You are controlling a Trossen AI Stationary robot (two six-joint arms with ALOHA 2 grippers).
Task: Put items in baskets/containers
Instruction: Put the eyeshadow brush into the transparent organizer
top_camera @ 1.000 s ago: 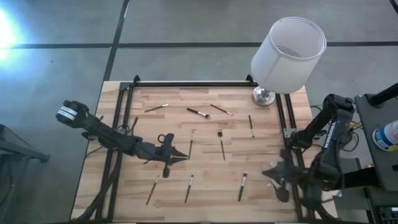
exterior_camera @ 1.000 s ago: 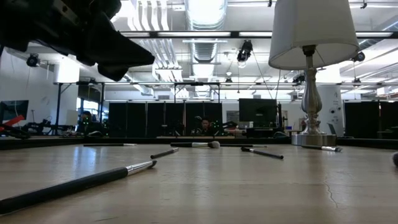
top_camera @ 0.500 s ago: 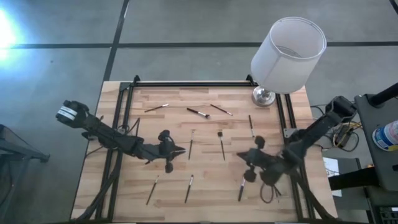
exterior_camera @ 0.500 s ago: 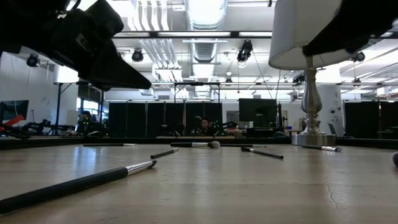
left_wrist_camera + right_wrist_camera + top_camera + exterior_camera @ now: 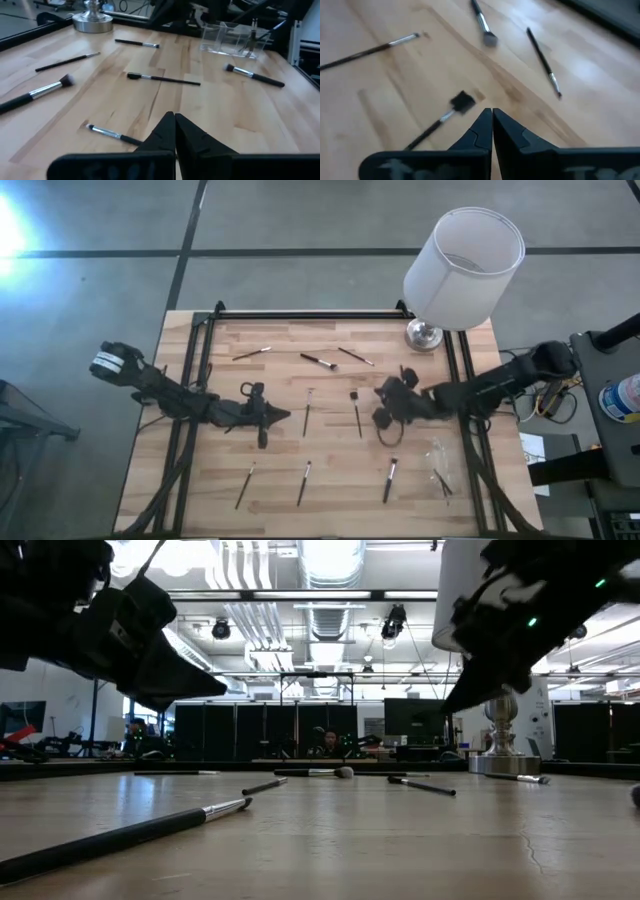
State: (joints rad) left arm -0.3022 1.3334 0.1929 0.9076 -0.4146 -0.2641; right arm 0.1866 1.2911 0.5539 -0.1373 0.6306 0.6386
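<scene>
Nearest to me on the pale wooden slatted worktop (image 5: 330,480) I see 3 slim dark-handled brushes (image 5: 303,482) lying in a row along the front edge, and off by the right front corner sits the small clear plastic tray (image 5: 440,465), with at least 1 brush standing in it as far as the left wrist view lets me tell. Mid-worktop, my left pincer (image 5: 286,416) hangs above the boards on the left half, its 2 dark fingers pressed together with nothing between them, pointing at a thin brush (image 5: 306,416) just beside its tip. My right pincer (image 5: 379,402) reaches in from the right at about the same depth, fingers likewise pressed together and empty, near a black brush with a broad flat head (image 5: 356,410). Beyond them, towards the back edge, 4 more brushes (image 5: 318,361) lie scattered apart from one another. At the far right corner stands a lamp with a white cylindrical shade (image 5: 463,268) on a round silver base.
</scene>
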